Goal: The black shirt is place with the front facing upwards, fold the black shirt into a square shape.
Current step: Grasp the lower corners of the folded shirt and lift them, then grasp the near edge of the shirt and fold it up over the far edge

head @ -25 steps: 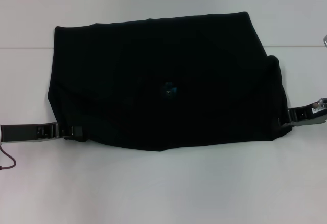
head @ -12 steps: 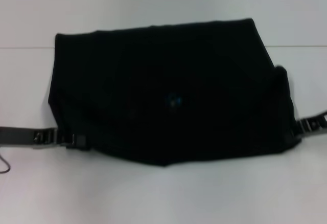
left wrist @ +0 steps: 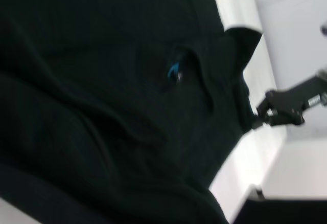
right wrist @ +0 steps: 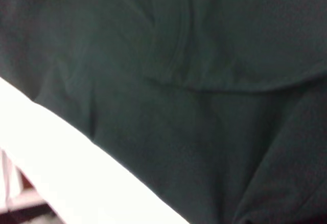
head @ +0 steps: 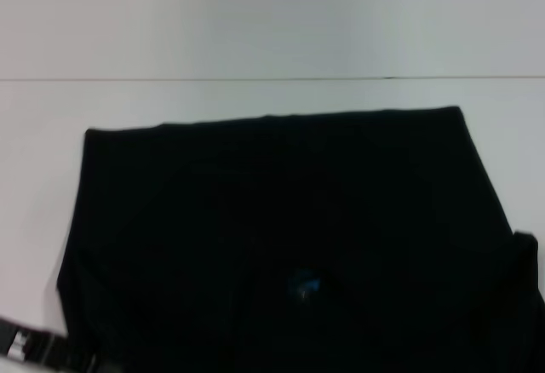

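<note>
On the plain white worktop (head: 255,41) your large black cloth T-shirt (head: 281,211) lies spread with its small blue neck label (head: 303,285) up; each gripper holds a side edge, so move both evenly, with their jaws closed on the cloth.

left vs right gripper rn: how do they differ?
1. The left gripper shows at the head view's bottom-left corner. The right gripper is out of that view and shows only in the left wrist view.
2. The left one is mostly cut off, while the right one shows with its arm link behind it.
Shared: each sits at a side edge of the black shirt, on opposite sides.
</note>
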Available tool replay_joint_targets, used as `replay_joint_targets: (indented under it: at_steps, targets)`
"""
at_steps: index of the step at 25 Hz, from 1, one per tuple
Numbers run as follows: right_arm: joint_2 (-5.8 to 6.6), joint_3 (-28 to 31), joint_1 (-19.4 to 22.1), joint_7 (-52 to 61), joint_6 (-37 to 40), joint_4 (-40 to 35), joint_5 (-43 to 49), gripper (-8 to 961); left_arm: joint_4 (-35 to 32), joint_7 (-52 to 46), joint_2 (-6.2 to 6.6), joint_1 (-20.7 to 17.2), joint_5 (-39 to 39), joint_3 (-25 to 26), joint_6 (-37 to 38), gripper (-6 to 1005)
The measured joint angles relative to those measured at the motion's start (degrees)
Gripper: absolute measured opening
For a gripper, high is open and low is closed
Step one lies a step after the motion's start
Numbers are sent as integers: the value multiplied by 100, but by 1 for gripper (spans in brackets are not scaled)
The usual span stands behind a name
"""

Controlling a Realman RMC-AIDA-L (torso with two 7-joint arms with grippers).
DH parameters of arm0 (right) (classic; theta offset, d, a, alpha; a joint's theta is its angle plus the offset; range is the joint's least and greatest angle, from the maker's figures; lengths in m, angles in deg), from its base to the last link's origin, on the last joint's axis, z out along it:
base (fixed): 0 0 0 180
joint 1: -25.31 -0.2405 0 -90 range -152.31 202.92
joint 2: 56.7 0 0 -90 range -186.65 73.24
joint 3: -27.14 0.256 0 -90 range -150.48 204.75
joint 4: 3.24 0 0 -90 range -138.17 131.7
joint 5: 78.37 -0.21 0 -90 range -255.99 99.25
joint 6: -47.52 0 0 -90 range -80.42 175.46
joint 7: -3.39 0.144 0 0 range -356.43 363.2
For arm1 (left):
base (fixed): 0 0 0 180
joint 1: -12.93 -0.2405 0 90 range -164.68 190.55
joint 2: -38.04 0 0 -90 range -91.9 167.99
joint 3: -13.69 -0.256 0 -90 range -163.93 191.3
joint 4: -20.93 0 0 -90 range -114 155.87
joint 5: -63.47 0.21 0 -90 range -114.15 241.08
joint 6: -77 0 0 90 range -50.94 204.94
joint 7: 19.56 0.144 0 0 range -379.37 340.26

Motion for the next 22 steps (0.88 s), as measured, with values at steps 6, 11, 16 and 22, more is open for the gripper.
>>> replay_joint_targets:
  at_steps: [6,11,16,22]
  targets:
    - [-86,211,72,-213,33,-2,30,44,4,-26,-28,22,194,64,52,38]
    - [63,1121,-24,-207,-6,4,-74,45,1,-119,-41,184,166,561,-247,38]
    - [367,2155,-149,141,-371,96,-641,46,-44,-582,40,340,164,1632,-893,38]
    - [457,2341,-229,654,-1241,185,-1525,47,-10,-852,112,331,39,2754,-2014,37]
